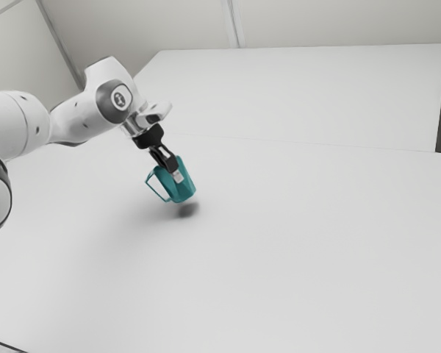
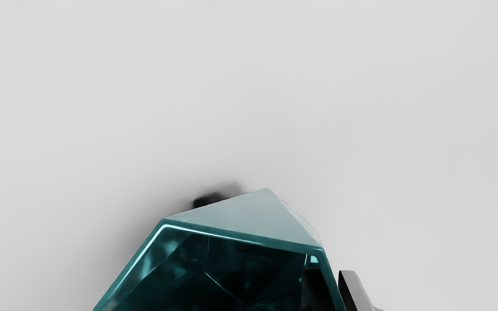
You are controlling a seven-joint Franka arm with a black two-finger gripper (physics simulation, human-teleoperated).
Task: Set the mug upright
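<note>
In the exterior view my gripper (image 1: 176, 175) points down at a slant and is shut on the side wall of the teal mug (image 1: 183, 192). The mug leans with its rim toward my hand, its base low and its angular handle on the exterior view's left. A dark shadow lies just under the base, and the mug looks held slightly above the table. From the wrist view, the mug (image 2: 249, 235) opens toward the camera, and my gripper (image 2: 333, 283) has one finger inside the rim and the other outside, with the wall between.
The white table (image 1: 301, 243) extends around the mug. Behind it stands a pale panel (image 1: 294, 95), with walls farther back. The arm reaches in from the exterior view's left.
</note>
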